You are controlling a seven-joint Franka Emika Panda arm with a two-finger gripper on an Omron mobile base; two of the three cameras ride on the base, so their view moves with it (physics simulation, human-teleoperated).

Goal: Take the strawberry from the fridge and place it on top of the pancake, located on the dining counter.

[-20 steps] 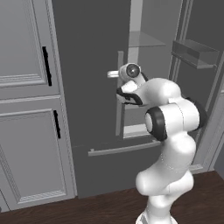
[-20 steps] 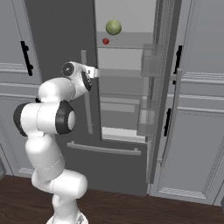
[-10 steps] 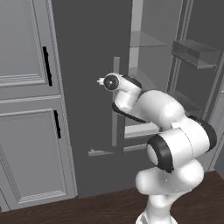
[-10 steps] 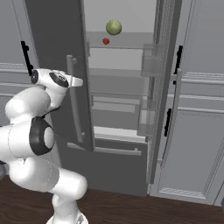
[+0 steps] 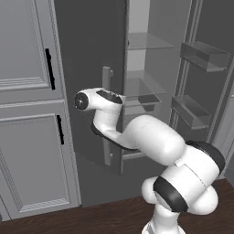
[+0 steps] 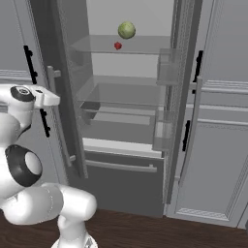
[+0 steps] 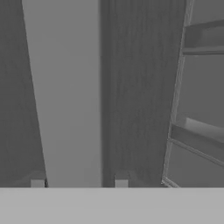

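The gripper [image 7: 79, 183] has its jaws apart around the bar handle [image 7: 70, 92] of the fridge's [image 6: 126, 116] left door, not pressing it. The strawberry [image 6: 117, 45] lies on the top shelf inside the fridge, just below the cabbage [image 6: 127, 30]. To finish well, I think the arm should release the handle and approach the berry from the front, avoiding the cabbage.

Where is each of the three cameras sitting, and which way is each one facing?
Left base view: behind the arm's left, facing the fridge; white arm rises lower right.
Right base view: behind its right, facing the open fridge, strawberry and cabbage on its top shelf; arm at left.
Hand view: on the hand, facing the grey bar handle between its fingertips.
Both base views share fridge and arm.
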